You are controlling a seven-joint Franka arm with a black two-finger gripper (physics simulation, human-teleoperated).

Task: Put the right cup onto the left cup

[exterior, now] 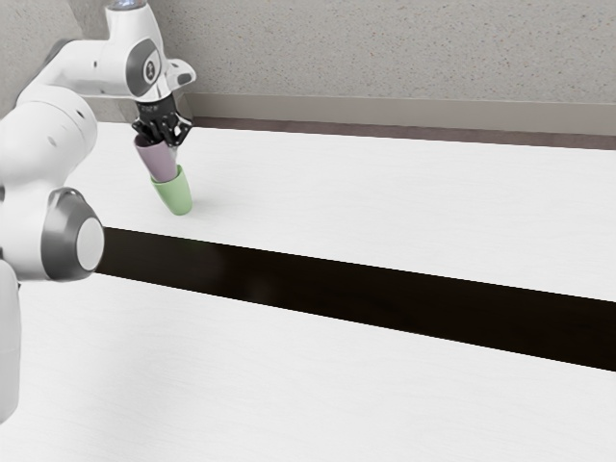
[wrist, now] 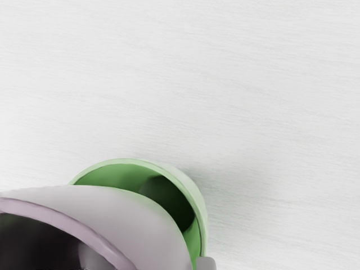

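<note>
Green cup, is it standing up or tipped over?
Standing up: the green cup has its base on the table, and its open mouth faces up toward the gripper.

Side camera distant, hand camera close above

White arm (exterior: 43,135) at the exterior view's left (quite a bend, that), black tool (exterior: 164,133) downward.
</note>
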